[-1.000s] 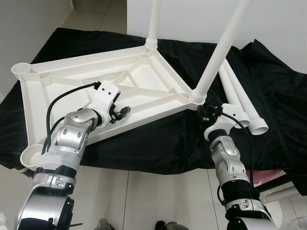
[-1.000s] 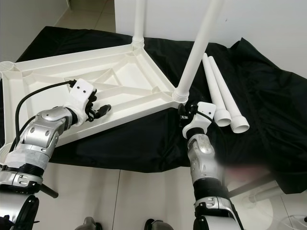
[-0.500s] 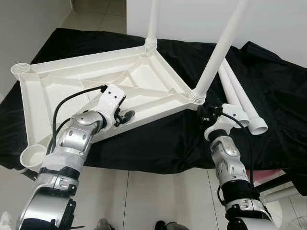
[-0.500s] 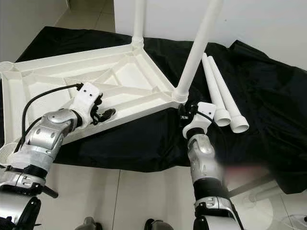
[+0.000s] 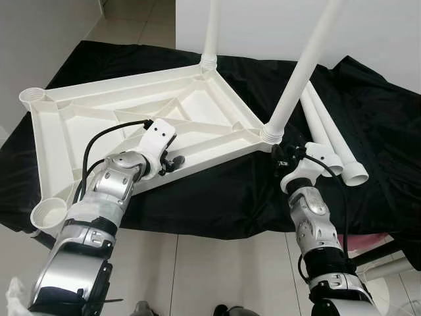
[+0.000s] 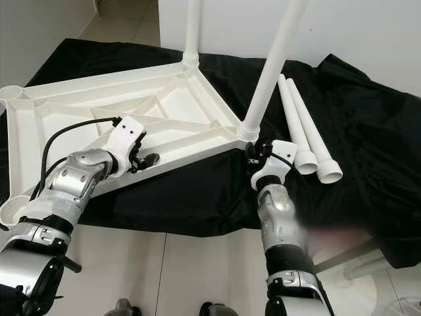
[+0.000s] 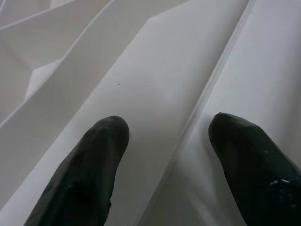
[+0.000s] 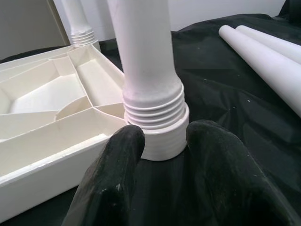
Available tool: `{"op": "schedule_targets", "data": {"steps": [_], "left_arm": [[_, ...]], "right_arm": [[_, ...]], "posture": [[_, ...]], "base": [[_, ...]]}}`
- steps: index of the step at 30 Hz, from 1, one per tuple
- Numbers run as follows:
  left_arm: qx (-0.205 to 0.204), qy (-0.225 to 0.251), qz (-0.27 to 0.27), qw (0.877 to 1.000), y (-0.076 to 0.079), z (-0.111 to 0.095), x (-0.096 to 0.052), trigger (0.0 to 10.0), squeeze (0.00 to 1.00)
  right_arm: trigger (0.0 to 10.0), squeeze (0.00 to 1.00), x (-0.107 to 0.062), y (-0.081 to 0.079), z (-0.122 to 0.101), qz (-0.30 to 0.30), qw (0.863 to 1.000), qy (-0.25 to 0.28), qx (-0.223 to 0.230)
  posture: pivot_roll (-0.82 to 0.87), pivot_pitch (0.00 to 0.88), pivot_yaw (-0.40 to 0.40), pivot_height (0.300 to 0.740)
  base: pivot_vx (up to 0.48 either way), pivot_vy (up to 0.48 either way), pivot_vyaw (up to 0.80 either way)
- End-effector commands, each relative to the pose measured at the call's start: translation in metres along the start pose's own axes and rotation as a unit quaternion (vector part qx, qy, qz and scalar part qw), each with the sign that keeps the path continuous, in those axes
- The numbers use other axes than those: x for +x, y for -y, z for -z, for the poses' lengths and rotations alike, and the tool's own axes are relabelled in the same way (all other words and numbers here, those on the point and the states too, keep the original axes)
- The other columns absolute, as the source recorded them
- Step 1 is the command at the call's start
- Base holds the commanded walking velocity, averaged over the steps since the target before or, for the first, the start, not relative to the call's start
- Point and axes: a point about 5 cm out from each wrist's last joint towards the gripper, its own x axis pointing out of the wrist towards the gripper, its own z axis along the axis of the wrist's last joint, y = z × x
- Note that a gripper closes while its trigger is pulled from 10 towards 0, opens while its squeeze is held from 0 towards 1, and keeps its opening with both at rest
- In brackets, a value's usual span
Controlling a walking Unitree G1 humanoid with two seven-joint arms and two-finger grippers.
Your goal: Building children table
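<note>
The white plastic tabletop (image 5: pixel 112 85) lies upside down on a black cloth (image 5: pixel 381 125). One white leg (image 5: pixel 210 33) stands in its far corner, another leg (image 5: pixel 299 72) in its right corner socket (image 8: pixel 160 136). Two loose legs (image 5: pixel 332 141) lie side by side on the cloth to the right. My left gripper (image 5: pixel 173 162) is open at the tabletop's near rim (image 7: pixel 188 132), one finger on each side of the rim. My right gripper (image 5: pixel 280 155) is open just in front of the right corner socket, its fingertips (image 8: pixel 127 141) flanking the threaded collar.
Two empty leg sockets show at the tabletop's left corners, one far (image 5: pixel 31 97) and one near (image 5: pixel 49 214), the near one past the cloth's front edge. Tiled floor (image 5: pixel 197 263) lies below. A white wall (image 5: pixel 256 26) stands behind.
My left arm has swung in and to the right, bringing its gripper down onto the near rim. The right arm has stayed put.
</note>
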Motion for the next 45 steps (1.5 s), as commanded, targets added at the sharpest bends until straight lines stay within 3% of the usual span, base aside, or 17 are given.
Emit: {"op": "schedule_targets", "data": {"steps": [1, 2, 3, 19, 26, 27, 30, 33, 34, 37, 40, 41, 45], "left_arm": [[-0.019, -0.027, -0.076, 0.997, -0.003, 0.011, 0.004, 10.0, 0.0], [-0.019, -0.027, -0.076, 0.997, -0.003, 0.011, 0.004, 10.0, 0.0], [-0.019, -0.021, -0.075, 0.997, -0.004, 0.009, 0.005, 0.0, 0.0], [-0.012, -0.007, -0.064, 0.998, 0.003, 0.0, 0.009, 0.0, 0.0], [-0.012, 0.01, -0.057, 0.998, 0.016, -0.01, 0.014, 0.0, 0.0], [-0.001, 0.018, -0.05, 0.999, 0.023, -0.012, 0.016, 10.0, 0.0], [0.026, 0.047, -0.024, 0.998, 0.037, -0.019, 0.018, 10.0, 0.0], [0.004, 0.058, -0.015, 0.998, 0.038, -0.021, 0.018, 10.0, 0.0], [-0.022, 0.069, -0.009, 0.997, 0.038, -0.023, 0.017, 10.0, 1.0], [-0.049, 0.093, 0.002, 0.994, 0.033, -0.03, 0.013, 10.0, 1.0], [-0.046, 0.098, 0.0, 0.994, 0.031, -0.032, 0.011, 10.0, 1.0], [-0.054, 0.112, 0.002, 0.992, 0.028, -0.035, 0.009, 10.0, 0.0], [-0.072, 0.132, 0.004, 0.989, 0.021, -0.039, 0.003, 10.0, 0.0]], "right_arm": [[10.0, 0.0, -0.001, 0.004, 0.001, 0.007, 1.0, -0.001, -0.005], [10.0, 0.0, -0.001, 0.004, 0.001, 0.007, 1.0, -0.001, -0.005], [10.0, 0.0, -0.002, 0.004, 0.001, 0.008, 1.0, -0.001, -0.005], [10.0, 0.0, -0.001, 0.005, 0.001, 0.01, 1.0, 0.0, -0.004], [10.0, 0.0, 0.0, 0.003, 0.001, 0.01, 1.0, 0.001, -0.002], [10.0, 0.0, 0.0, 0.003, 0.001, 0.01, 1.0, 0.001, -0.002], [10.0, 0.0, 0.0, 0.002, 0.002, 0.01, 1.0, 0.001, -0.001], [10.0, 0.0, 0.0, 0.001, 0.002, 0.009, 1.0, 0.001, -0.001], [10.0, 0.0, 0.0, 0.001, 0.002, 0.008, 1.0, 0.001, -0.001], [10.0, 0.0, 0.001, 0.0, 0.002, 0.006, 1.0, 0.001, -0.001], [10.0, 0.0, 0.001, -0.001, 0.002, 0.006, 1.0, 0.001, -0.001], [10.0, 0.0, 0.001, -0.001, 0.002, 0.004, 1.0, 0.001, -0.001], [10.0, 0.0, 0.001, -0.002, 0.003, 0.002, 1.0, 0.0, -0.001]], "posture": [[0.01, 0.101, -0.056, 0.74], [0.01, 0.101, -0.056, 0.74], [0.01, 0.102, -0.054, 0.74], [0.01, 0.101, -0.053, 0.74], [0.02, 0.098, -0.049, 0.74], [0.02, 0.095, -0.046, 0.74], [0.02, 0.091, -0.046, 0.74], [0.02, 0.09, -0.046, 0.74], [0.02, 0.088, -0.045, 0.74], [0.02, 0.084, -0.047, 0.74], [0.02, 0.084, -0.047, 0.74], [0.02, 0.082, -0.047, 0.74], [0.03, 0.08, -0.052, 0.74]], "base": [[0.0, 0.0, 0.0], [0.0, 0.0, 0.0], [0.0, 0.0, 0.0], [0.0, 0.0, 0.0], [0.0, 0.0, 0.0], [0.0, 0.0, 0.0], [0.0, 0.0, 0.0], [0.0, 0.0, 0.0], [0.0, 0.0, 0.0], [0.0, 0.0, 0.0], [0.0, 0.0, 0.0], [0.0, 0.0, 0.0], [0.0, 0.0, 0.0]]}}
